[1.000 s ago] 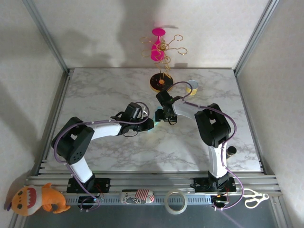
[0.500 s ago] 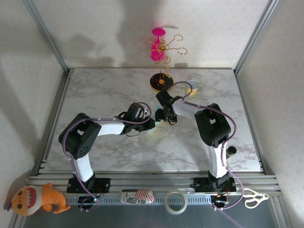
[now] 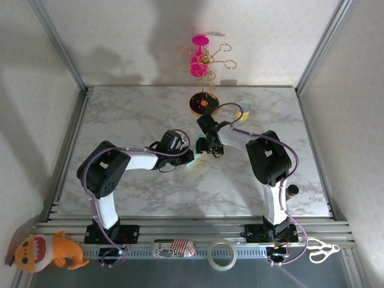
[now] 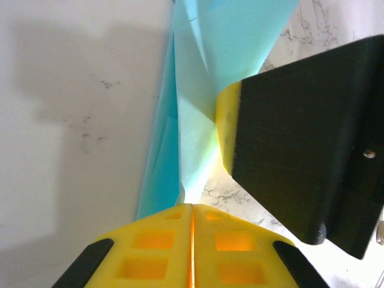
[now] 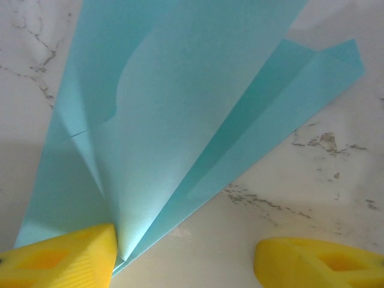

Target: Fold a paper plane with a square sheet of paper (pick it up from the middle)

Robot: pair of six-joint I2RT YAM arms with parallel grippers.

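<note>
The white marble-patterned counter (image 3: 120,120) carries the paper. Over its middle, the left arm (image 3: 129,162) and the right arm (image 3: 264,156) reach in until their ends almost meet. Between them lies the teal-blue paper plane (image 5: 180,120), a slim, creased dart of layered folds fanning out from a narrow point and lying low on the counter. The left tool (image 4: 192,210) is clenched on the plane's narrow end, its yellow fingers pressed together with the paper coming out between them. The right tool (image 5: 185,252) is released, jaws spread wide; one yellow finger (image 5: 60,261) touches the paper's edge and the other stands apart over bare marble. Behind, near the far edge, sits a round black-and-yellow stand base (image 3: 203,103).
</note>
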